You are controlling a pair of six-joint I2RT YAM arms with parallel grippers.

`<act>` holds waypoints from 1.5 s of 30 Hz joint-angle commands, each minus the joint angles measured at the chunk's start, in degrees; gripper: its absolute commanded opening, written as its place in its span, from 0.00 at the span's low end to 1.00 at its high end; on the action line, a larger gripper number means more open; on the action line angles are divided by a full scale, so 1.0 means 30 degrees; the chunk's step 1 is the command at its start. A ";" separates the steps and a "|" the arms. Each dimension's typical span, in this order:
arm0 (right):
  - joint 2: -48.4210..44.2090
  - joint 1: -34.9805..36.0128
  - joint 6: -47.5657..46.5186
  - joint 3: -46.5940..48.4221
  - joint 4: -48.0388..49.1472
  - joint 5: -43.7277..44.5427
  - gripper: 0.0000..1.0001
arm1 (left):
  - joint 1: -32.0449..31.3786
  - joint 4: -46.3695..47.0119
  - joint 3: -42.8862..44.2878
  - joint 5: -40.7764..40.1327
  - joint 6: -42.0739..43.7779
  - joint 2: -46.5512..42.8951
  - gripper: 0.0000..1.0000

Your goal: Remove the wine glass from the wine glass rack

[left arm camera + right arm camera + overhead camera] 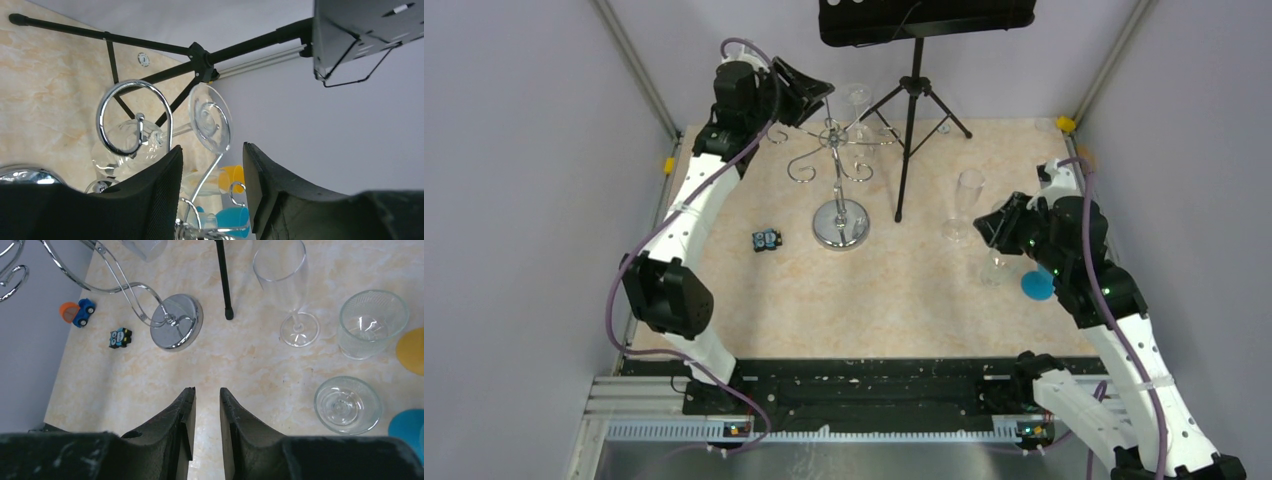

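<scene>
Wine glass: bowl partly behind a chrome loop of the wine glass rack and a finger of the left hand; only faint in the top view.
Rack hooks: cut by the far edge in the right wrist view.
Black tripod stand: top panel runs off the far edge.
Small toy: too small to identify.
Blue round thing, orange round thing: cut by the right edge; kind unclear.
</scene>
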 commanded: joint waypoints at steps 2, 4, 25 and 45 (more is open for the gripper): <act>-0.0291 -0.0077 0.0674 -0.0470 0.0975 -0.0753 0.24 | -0.0260 0.0466 0.1856 -0.0297 -0.0438 0.1292 0.49; -0.0294 -0.0083 0.0607 -0.0560 0.1065 -0.0751 0.23 | -0.0348 0.0054 0.2584 -0.0162 -0.0375 0.1851 0.48; -0.0294 -0.0084 0.0755 -0.1063 0.1142 -0.0825 0.22 | -0.0592 0.0276 0.3311 0.0732 -0.2210 0.3859 0.34; -0.0180 -0.0101 0.1066 -0.1481 0.1675 -0.1160 0.18 | -0.0592 0.7051 0.0291 0.2736 -0.6273 0.2679 0.00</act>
